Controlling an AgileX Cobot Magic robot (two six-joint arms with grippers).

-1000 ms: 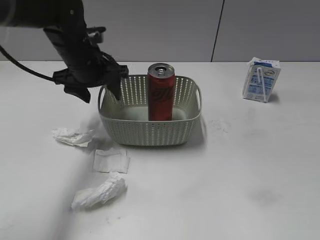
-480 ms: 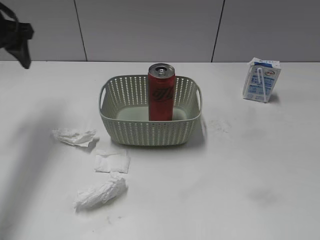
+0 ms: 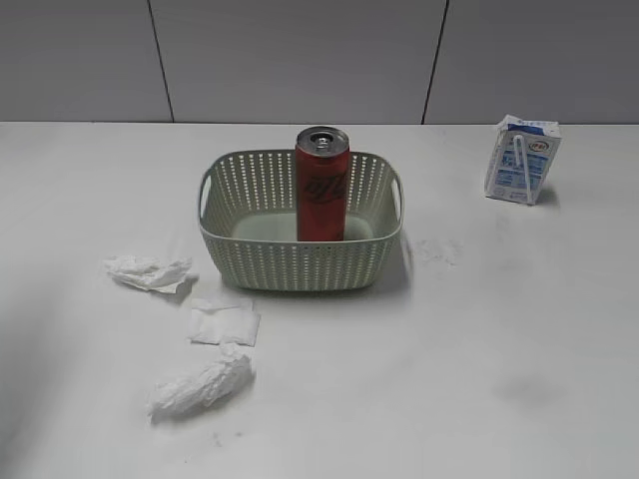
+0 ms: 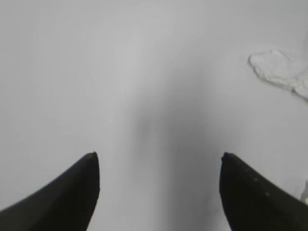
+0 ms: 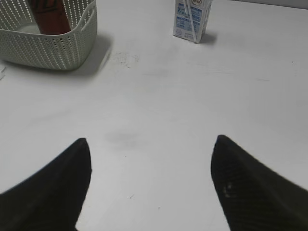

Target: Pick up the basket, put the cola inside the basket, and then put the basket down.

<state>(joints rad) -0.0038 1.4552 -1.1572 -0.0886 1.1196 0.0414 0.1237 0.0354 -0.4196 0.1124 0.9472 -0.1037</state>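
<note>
The pale sage-green basket (image 3: 300, 261) stands on the white table at the middle. The red cola can (image 3: 321, 195) stands upright inside it, silver top above the rim. Both also show at the top left of the right wrist view: the basket (image 5: 53, 45) and the can (image 5: 48, 17). No arm shows in the exterior view. My left gripper (image 4: 159, 156) is open and empty over bare table. My right gripper (image 5: 151, 140) is open and empty over bare table, well short of the basket.
A white-and-blue drink carton (image 3: 522, 160) stands at the back right and shows in the right wrist view (image 5: 192, 20). Crumpled white tissues (image 3: 148, 271), (image 3: 224, 323), (image 3: 200, 384) lie left and in front of the basket; one (image 4: 279, 70) shows in the left wrist view.
My left arm was at the basket's left handle, then drew away up and to the left and has left the exterior view. The basket and can have not moved.
</note>
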